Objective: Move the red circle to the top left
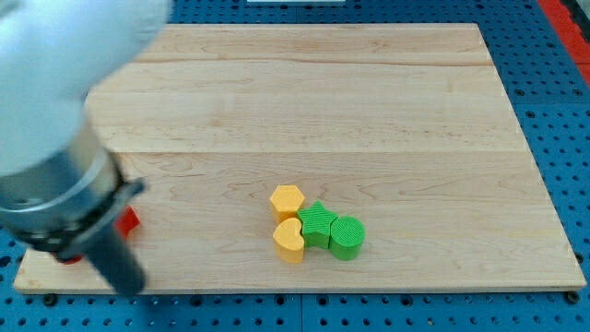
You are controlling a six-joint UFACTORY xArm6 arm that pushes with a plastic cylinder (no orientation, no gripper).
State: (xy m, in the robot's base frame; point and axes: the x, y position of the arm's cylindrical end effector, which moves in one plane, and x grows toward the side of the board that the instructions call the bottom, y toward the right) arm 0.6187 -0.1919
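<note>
The arm's blurred body (55, 120) fills the view's left side. A dark rod slants down from it, and my tip (135, 286) lies near the board's bottom left edge. A red block (130, 220) peeks out just right of the rod, above the tip; its shape is hidden. A second sliver of red (67, 259) shows left of the rod, under the arm. I cannot tell which one is the red circle.
A tight cluster lies at the bottom centre of the wooden board (313, 92): a yellow hexagon (287, 199), a yellow heart (289, 241), a green star (318, 224) and a green circle (348, 237). A blue pegboard surrounds the board.
</note>
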